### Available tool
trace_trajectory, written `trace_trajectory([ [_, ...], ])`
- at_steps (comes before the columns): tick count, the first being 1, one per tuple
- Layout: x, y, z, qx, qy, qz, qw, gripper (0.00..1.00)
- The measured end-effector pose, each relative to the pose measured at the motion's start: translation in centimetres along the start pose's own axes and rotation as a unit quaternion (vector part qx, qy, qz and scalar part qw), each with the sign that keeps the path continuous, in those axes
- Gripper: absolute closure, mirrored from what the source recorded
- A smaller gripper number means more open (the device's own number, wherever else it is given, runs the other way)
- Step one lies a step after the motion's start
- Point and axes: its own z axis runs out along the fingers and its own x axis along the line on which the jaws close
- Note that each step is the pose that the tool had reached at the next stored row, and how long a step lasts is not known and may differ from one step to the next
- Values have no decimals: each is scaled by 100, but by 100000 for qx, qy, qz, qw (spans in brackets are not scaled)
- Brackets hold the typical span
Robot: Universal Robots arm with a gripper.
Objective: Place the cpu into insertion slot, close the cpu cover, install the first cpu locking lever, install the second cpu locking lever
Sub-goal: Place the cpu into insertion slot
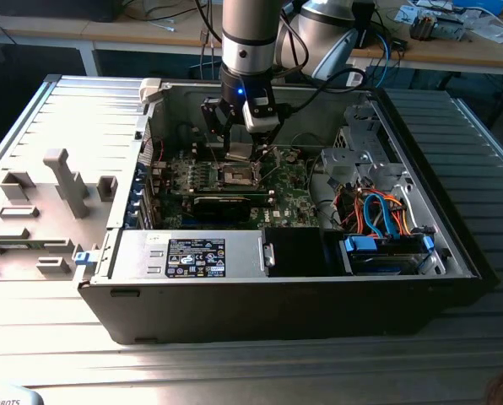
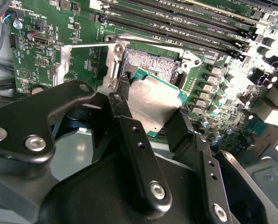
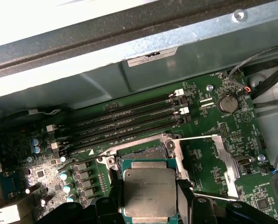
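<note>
step: placing the cpu, first of the four, not finished by the look of it
hand: clamped on the cpu by two opposite edges, dark fingers either side, metal top facing up
cpu position: hanging just over the insertion slot, overlapping its near edge in both wrist views, not seated; can't tell if a corner is touching the rim
insertion slot: bare, contact field in plain sight, set in the green board next to the long memory slots
cpu cover: flipped open, lying back beside the slot, so nothing closed
levers: can't pick them out for sure, leaving that alone
wider scene: hand down inside the open case on the ribbed bench
what the move calls for (my guess): squaring the chip to the socket frame, keeping it level, going down gently, no sliding across those contacts
</note>
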Motion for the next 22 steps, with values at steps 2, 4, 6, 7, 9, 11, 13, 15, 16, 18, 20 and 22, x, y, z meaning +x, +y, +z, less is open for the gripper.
trace_trajectory([
  [2,0,0,0,-5,-5,68,100000,45],
  [4,0,0,1,-8,-4,134,100000,45],
  [6,0,0,2,-9,-11,320,99999,45],
  [7,0,0,1,-5,-12,445,99999,45],
  [9,0,0,2,-21,-24,846,99996,45],
  [11,0,0,3,-38,-48,1652,99986,45],
  [13,0,0,4,-34,-65,2239,99975,45],
  [15,0,0,6,-40,-73,2552,99967,45],
  [16,0,0,7,-43,-79,2667,99964,45],
  [18,0,0,8,-45,-82,2795,99961,45],
  [20,0,0,9,-48,-84,2916,99957,45],
  [22,0,0,9,-48,-89,3033,99954,45],
])
